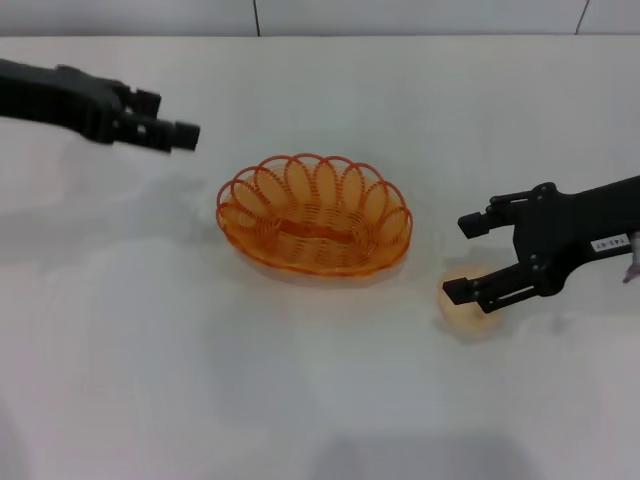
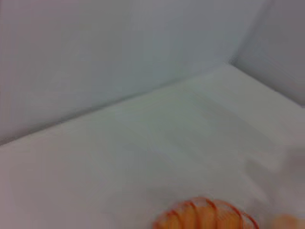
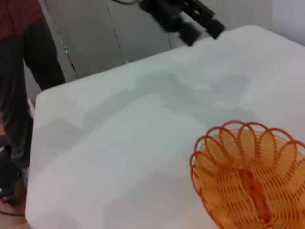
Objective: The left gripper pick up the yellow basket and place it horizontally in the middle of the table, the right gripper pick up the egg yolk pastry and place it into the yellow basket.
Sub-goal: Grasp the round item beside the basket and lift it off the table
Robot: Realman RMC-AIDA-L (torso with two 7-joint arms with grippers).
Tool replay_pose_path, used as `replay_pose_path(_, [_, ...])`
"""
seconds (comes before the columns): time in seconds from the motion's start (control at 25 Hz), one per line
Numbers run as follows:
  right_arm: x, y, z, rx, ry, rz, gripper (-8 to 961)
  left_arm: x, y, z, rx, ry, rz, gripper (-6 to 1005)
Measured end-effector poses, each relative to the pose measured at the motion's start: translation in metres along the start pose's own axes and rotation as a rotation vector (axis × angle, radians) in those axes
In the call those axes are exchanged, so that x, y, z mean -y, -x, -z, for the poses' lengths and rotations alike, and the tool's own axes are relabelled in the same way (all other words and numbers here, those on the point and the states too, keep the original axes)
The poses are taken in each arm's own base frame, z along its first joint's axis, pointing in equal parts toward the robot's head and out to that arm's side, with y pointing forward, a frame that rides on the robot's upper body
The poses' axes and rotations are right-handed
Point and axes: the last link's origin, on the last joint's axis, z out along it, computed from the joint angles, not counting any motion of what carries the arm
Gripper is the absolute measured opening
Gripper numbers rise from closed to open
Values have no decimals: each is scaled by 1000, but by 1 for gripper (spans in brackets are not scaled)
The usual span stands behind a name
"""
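Two things matter for this step: getting the right gripper (image 1: pixel 468 258) squarely around the egg yolk pastry (image 1: pixel 470 308), and clearing the basket rim on the way in. The yellow basket (image 1: pixel 314 214) already lies lengthwise near the middle of the table (image 1: pixel 200 380), empty, so the first half of the task looks done. The left gripper (image 1: pixel 185 134) hangs over the far left part of the table, well apart from the basket; its fingers are apart.

The pastry sits on the table just beside the basket, toward the right edge. The right gripper reaches in from that edge with its fingers spread wide. One finger covers the middle of the pastry, the other stands on the far side, so the pastry seems to lie partly between them but off toward the near finger. That finger does not touch it.

My judgement: shift the gripper a little toward the near edge so the pastry sits midway between the fingers, lower until they flank its widest part, then close gently, since a soft pastry will likely crush. Lift well above the looped rim before moving over the basket.
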Motion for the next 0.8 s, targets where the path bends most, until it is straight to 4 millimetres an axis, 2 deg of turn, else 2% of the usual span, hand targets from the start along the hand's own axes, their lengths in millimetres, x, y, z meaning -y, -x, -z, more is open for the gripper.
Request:
replay_pose_path(0.32, [7, 11, -12, -84, -24, 11, 847, -21, 5, 2, 136, 96, -181, 861])
replay_pose_path(0.8, [15, 14, -25, -236, -63, 15, 845, -26, 7, -5, 189, 110, -215, 861])
